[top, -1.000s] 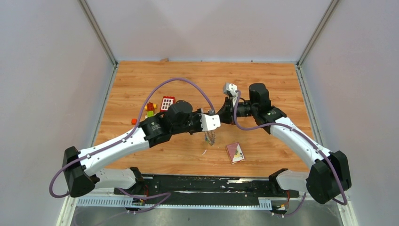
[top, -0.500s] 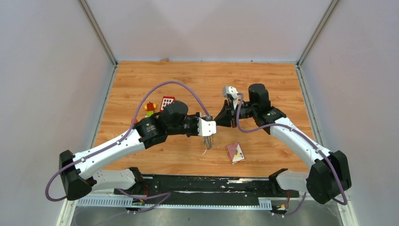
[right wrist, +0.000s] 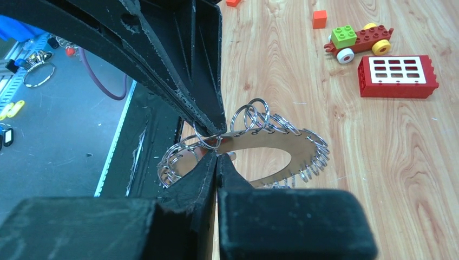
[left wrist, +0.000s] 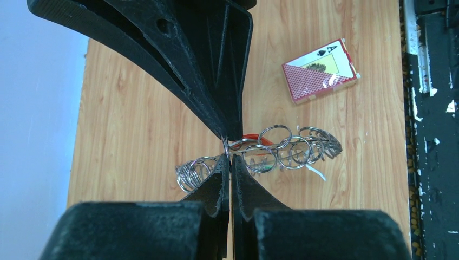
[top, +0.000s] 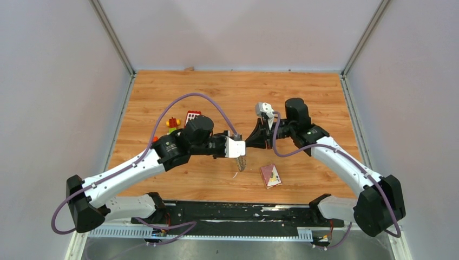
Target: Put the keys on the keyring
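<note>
Mid-table, hanging below two meeting sets of fingertips: keyring [right wrist: 270, 142], rim fringed with small split rings. Left gripper [left wrist: 230, 162] from 9 o'clock, jaws pressed closed on rim; right gripper [right wrist: 217, 158] from 3 o'clock, clamped on a small split ring. Card pack [top: 270, 175] near at 5 o'clock; red block [top: 192, 117] at 10 o'clock; plain wood table [top: 303, 97] running to far edge at 12 o'clock.

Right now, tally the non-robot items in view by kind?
keyring: 1
playing-card deck: 1
red windowed block: 1
toy car: 1
small orange cubes: 2 (one cut off at the right wrist view's top edge)
Total: 6, not counting the small items beyond the table
</note>
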You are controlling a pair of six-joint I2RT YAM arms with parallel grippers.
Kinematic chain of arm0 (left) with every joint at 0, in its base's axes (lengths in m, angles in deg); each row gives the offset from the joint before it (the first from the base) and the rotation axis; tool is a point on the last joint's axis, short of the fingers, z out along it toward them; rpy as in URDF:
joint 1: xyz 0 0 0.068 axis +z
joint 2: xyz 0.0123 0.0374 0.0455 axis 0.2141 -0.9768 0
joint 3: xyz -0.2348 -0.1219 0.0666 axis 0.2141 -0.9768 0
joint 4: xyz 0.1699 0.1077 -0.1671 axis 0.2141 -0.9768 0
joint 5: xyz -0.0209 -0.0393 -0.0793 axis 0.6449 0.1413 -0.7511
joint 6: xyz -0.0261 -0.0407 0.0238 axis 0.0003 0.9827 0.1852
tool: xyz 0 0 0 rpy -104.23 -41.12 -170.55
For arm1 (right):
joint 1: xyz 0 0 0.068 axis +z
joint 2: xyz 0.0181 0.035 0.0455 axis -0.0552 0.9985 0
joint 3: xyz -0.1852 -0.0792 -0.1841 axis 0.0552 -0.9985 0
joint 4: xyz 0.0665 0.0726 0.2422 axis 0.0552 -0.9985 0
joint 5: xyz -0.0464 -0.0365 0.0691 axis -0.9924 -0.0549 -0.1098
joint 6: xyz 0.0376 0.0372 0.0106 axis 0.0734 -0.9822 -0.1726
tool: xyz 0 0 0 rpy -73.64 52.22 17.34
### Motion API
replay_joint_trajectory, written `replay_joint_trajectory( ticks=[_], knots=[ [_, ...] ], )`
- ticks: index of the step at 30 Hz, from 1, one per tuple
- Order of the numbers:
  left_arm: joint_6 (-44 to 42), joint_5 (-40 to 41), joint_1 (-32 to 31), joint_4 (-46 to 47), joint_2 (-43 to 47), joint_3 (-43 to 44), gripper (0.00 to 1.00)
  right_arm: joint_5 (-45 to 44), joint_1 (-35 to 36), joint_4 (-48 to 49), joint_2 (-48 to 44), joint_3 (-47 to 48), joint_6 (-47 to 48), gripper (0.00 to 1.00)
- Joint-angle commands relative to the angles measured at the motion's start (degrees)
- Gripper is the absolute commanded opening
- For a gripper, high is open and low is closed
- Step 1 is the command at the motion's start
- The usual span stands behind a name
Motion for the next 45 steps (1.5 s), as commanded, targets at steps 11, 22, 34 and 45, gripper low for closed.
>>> replay_joint_trajectory(
  ticks=[11,22,34,45],
  knots=[
    [-0.1,-8.7,0.2,0.9,2.5,-0.2,0.0,-4.0,-0.4,-2.1,-4.4,2.2,7.3,0.03],
    [1.7,-12.6,1.2,0.7,2.4,0.2,0.0,-4.4,-0.4,-8.7,-8.8,3.4,14.8,0.27],
    [11.9,-18.8,4.4,4.6,-0.4,3.0,0.0,0.1,-0.4,-17.8,-14.0,5.5,21.7,0.41],
    [18.3,-16.9,5.2,8.8,-3.3,3.7,0.0,-0.6,-0.2,-9.7,-12.6,1.5,14.2,0.43]
  ],
)
